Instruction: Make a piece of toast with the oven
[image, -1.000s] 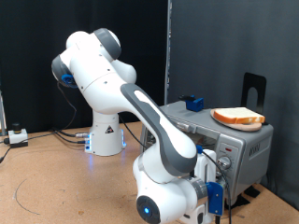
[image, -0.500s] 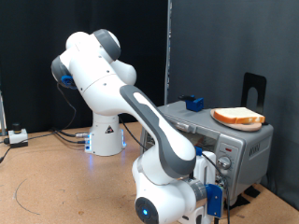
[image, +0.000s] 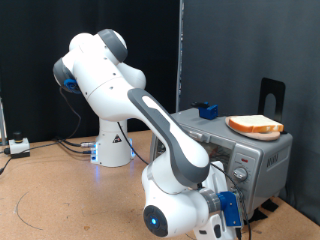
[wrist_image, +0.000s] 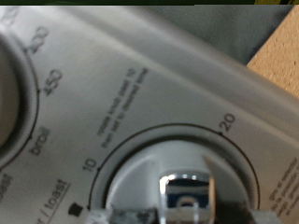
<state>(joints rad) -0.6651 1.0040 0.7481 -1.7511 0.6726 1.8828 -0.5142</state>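
The oven (image: 262, 158) is a silver box at the exterior view's right. A piece of toast (image: 255, 125) with a pale face and brown crust lies on a plate on its roof. My gripper (image: 234, 188) is pressed up against the oven's front knob panel, low down. The wrist view is filled by that panel: a round timer dial (wrist_image: 173, 182) marked 10 and 20, with a chrome knob grip (wrist_image: 187, 194) at its centre, and part of a temperature dial (wrist_image: 14, 89) marked 400, 450 and broil. My fingers do not show distinctly there.
A blue block (image: 207, 109) sits on the oven's roof left of the toast, and a black stand (image: 272, 95) rises behind the toast. The arm's base (image: 113, 145) stands on the wooden table (image: 60, 200). Cables and a small box (image: 17, 145) lie at the exterior view's left.
The wrist and hand have turned a little at the oven's knob panel. The toast has not moved.
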